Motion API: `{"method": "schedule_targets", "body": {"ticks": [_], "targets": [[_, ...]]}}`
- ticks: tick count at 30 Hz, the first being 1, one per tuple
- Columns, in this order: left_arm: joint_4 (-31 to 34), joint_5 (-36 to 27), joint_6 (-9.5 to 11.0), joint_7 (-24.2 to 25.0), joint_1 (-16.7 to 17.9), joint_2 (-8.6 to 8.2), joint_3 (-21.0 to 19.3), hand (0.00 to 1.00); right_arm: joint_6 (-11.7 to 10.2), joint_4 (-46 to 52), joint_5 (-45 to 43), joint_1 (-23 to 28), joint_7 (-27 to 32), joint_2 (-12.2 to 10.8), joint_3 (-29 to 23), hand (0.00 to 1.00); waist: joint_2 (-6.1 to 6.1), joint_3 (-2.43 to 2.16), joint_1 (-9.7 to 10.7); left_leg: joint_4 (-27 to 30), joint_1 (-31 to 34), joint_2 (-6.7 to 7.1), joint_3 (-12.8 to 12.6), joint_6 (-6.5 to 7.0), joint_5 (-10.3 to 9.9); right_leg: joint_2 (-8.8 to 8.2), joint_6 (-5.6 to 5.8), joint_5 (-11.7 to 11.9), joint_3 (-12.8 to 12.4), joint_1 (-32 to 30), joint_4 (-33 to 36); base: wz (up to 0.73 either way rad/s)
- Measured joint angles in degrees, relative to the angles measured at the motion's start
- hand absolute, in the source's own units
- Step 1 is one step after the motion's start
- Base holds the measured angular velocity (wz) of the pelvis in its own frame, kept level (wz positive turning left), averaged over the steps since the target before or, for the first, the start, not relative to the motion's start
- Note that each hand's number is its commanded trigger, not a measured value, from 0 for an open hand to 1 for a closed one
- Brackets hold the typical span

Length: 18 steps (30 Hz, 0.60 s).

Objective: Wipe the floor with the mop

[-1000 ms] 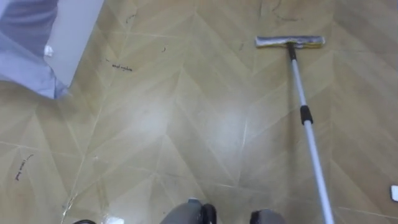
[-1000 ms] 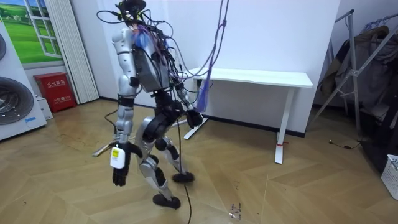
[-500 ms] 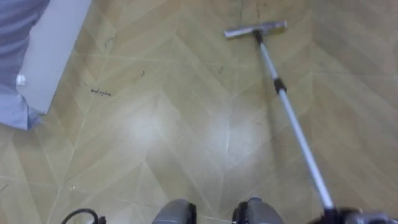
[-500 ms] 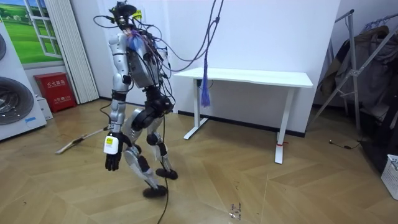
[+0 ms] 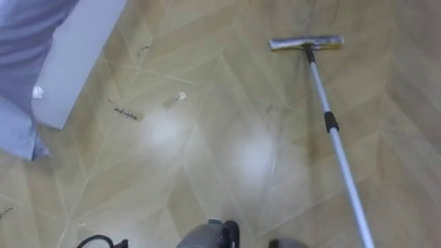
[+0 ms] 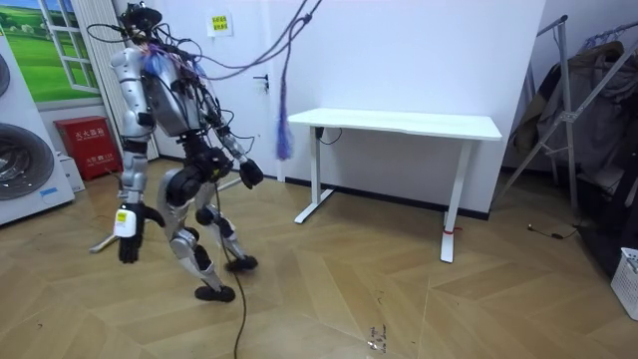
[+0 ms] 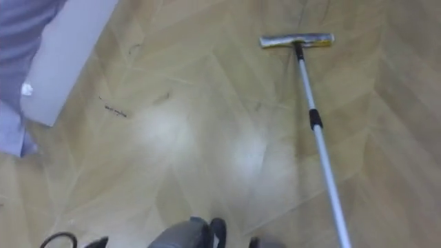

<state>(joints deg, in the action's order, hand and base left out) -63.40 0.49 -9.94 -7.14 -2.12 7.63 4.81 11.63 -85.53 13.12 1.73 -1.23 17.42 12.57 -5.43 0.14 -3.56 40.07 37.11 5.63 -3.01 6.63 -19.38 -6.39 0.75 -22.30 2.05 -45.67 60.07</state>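
the mop [image 5: 324, 114] rests its flat head far right on the wooden floor [image 5: 207, 89], its pole grasped by the right hand [image 6: 249, 172] at the hip, the left hand [image 6: 128, 242] hanging relaxed.

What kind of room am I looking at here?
Likely an indoor room set up like a home laundry area: a washing machine at the room view's left, a white desk against the wall, a clothes rack at its right.
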Motion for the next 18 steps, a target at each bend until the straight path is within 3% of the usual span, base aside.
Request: {"method": "schedule_targets", "body": {"ticks": [2, 3, 4, 5, 6, 8, 9, 10, 11, 12, 13, 15, 16, 17, 18], "targets": [[0.20, 0.03, -0.06, -0.19, 1.22, 0.67, 0.03, 0.00, 0.00, 1.22, -0.28, 1.74, 0.27, -2.03, -0.41, 1.00, 0.14, 0.01, 0.45, -1.03, -2.23, -0.26, 0.01, -1.02, -1.41, -1.75, -0.37, 2.71, -0.16, -1.67, -11.67, -0.15], [0.29, 0.14, -0.27, -0.24, 2.37, 1.06, -0.02, 0.00, 0.03, 1.34, -0.65, 2.04, 0.20, -3.14, -0.46, 1.00, 0.39, 0.21, 0.75, -0.64, -3.78, -0.86, 0.00, -1.89, -3.17, -2.15, 0.36, 7.14, 0.03, -1.28, -16.75, -0.28], [0.69, 0.18, -1.03, -0.19, 4.00, 0.87, -0.05, 0.00, 0.29, 1.99, -1.37, 2.19, 0.15, -3.42, -0.52, 1.00, 0.39, 0.08, 0.31, 0.24, -4.83, -2.40, 0.20, -3.29, -4.78, -1.32, -0.75, 8.62, 1.64, 0.01, -17.58, -0.40], [0.93, 0.28, -1.42, -0.09, 4.70, 0.78, -0.11, 0.00, 0.51, 2.46, -2.02, 1.81, 0.22, -3.42, -0.63, 1.00, 0.19, 0.02, -0.08, 0.61, -5.45, -3.14, 0.46, -4.14, -5.30, -0.52, -1.72, 8.54, 2.38, 0.74, -17.65, -0.42], [0.77, 0.18, -2.40, 0.04, 5.13, 0.77, -0.12, 0.00, 1.37, 3.11, -2.73, 0.74, 0.33, -3.38, -0.95, 1.00, 0.02, -0.06, -0.03, 1.97, -6.35, -4.02, 0.74, -5.42, -6.01, 0.63, -2.90, 7.61, 3.09, 2.04, -17.06, -0.13], [0.26, 0.00, -3.24, 0.06, 4.94, 1.12, -0.11, 0.00, 3.14, 2.85, -2.81, -2.29, 0.51, -3.27, -0.90, 1.00, 0.27, 0.16, -0.12, 7.46, -6.32, -5.52, 0.67, -5.71, -6.02, 1.47, -4.26, 4.73, 3.92, 3.82, -14.72, 0.07], [0.29, -0.60, -3.43, -0.02, 4.98, 1.44, 0.01, 0.00, 3.68, 2.30, -2.94, -5.16, 0.65, -2.83, -0.87, 1.00, 1.41, 0.94, -0.69, 13.53, -5.14, -6.56, 0.52, -6.94, -5.20, 1.79, -5.13, 2.03, 4.12, 4.71, -11.99, 0.00], [0.66, -1.14, -3.56, -0.07, 4.96, 1.47, 0.84, 0.00, 4.15, 1.28, -3.08, -8.39, 0.80, -1.66, -0.80, 1.00, 1.69, 1.11, -1.22, 20.49, -2.39, -7.85, 0.55, -7.76, -2.75, 2.74, -5.94, -0.47, 4.01, 5.02, -9.74, -0.05], [1.10, -1.15, -3.65, -0.07, 4.98, 1.46, 1.18, 0.00, 4.29, 1.06, -3.26, -10.16, 0.95, -0.95, -0.72, 1.00, 1.93, 1.26, -1.55, 23.79, -0.98, -8.31, 0.60, -7.85, -1.07, 3.14, -6.23, -1.39, 3.79, 5.07, -8.62, -0.08], [1.90, -1.12, -3.79, -0.13, 5.01, 1.54, 2.05, 0.00, 4.34, 1.13, -3.35, -13.40, 1.22, 0.52, -0.26, 1.00, 2.80, 1.76, -1.92, 29.22, 1.55, -8.75, 0.67, -7.74, 2.65, 3.82, -6.64, -3.24, 3.00, 5.08, -6.49, -0.09], [2.08, -1.12, -3.77, -0.11, 4.95, 1.56, 2.30, 0.00, 4.16, 1.44, -3.10, -16.32, 1.42, 1.43, 0.05, 1.00, 3.31, 1.90, -2.75, 31.93, 3.85, -9.00, 0.57, -7.88, 2.89, 4.21, -6.94, -4.34, 2.68, 5.10, -5.34, -0.13], [3.08, -1.14, -3.74, -0.09, 5.17, 2.06, 2.15, 0.00, 3.95, 2.91, -2.74, -20.00, 1.92, 2.44, 0.83, 1.00, 4.08, 1.86, -4.63, 30.40, 7.87, -8.87, -0.16, -6.92, 2.03, 4.96, -7.68, -5.14, 2.45, 5.35, -4.95, -0.31], [3.44, -1.03, -3.74, -0.07, 5.70, 2.56, 2.05, 0.00, 3.27, 3.43, -1.66, -21.36, 1.75, 2.21, 1.27, 1.00, 5.15, 2.33, -5.00, 25.76, 9.77, -8.00, -0.32, -7.03, 1.62, 5.26, -7.93, -5.61, 2.32, 6.37, -5.31, -0.27], [3.54, -0.86, -3.72, -0.05, 5.98, 2.69, 2.03, 0.00, 2.51, 3.92, -1.10, -21.65, 1.34, 2.04, 1.26, 1.00, 5.30, 2.27, -4.93, 22.06, 10.45, -7.56, -0.16, -7.07, 1.60, 5.44, -7.78, -6.02, 2.18, 7.28, -5.68, -0.05], [3.72, -0.91, -3.70, 0.15, 6.58, 2.71, 1.97, 0.00, 1.55, 4.89, 0.25, -21.45, 0.84, 1.98, 1.24, 1.00, 5.36, 2.12, -4.97, 14.57, 11.05, -6.33, -0.12, -7.40, 1.88, 5.53, -7.59, -7.01, 2.19, 9.36, -6.73, 0.03]]}}
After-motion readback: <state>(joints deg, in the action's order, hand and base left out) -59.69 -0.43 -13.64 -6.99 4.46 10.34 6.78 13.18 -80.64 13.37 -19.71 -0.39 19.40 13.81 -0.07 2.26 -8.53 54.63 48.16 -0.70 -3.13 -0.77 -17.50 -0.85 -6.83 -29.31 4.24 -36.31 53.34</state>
